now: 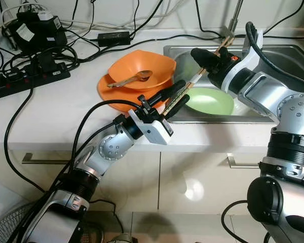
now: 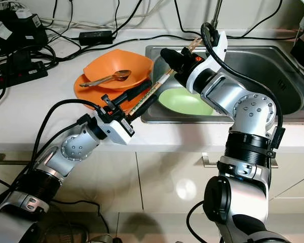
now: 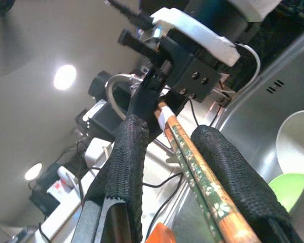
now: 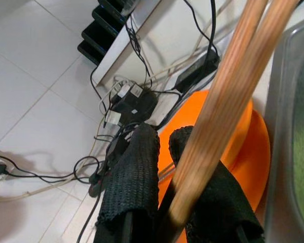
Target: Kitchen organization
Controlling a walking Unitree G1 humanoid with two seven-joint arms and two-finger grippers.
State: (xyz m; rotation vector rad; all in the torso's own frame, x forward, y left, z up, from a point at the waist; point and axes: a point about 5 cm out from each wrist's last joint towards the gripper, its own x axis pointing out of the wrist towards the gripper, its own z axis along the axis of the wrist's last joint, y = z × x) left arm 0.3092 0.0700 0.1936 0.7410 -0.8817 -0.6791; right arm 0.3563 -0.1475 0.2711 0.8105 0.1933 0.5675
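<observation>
Chopsticks (image 1: 198, 76): a pair, held side by side, slanting over the near left corner of the sink (image 1: 283, 55); wooden upper ends point toward the tap, patterned green lower ends toward the counter edge.
Left gripper (image 1: 173, 97): reaches in from the counter's front edge; its two black fingers lie on either side of the chopsticks' lower, patterned part. Left wrist view shows the sticks resting against one finger (image 3: 238, 177), with a gap to the other; fingers apart, not clamped.
Right gripper (image 1: 201, 57): over the sink's left side, fingers closed on the chopsticks' upper part; the right wrist view shows the sticks pressed against one black finger (image 4: 213, 202).
Orange bowl (image 1: 142, 68): on the counter just left of the sink, sitting on an orange plate (image 1: 107, 91); a spoon (image 1: 131, 78) lies in the bowl.
Green plate (image 1: 210, 101): inside the sink, near the front wall, below the chopsticks.
Counter (image 1: 50, 111): white; power strip (image 1: 25, 81) and tangled black cables at the back left.
</observation>
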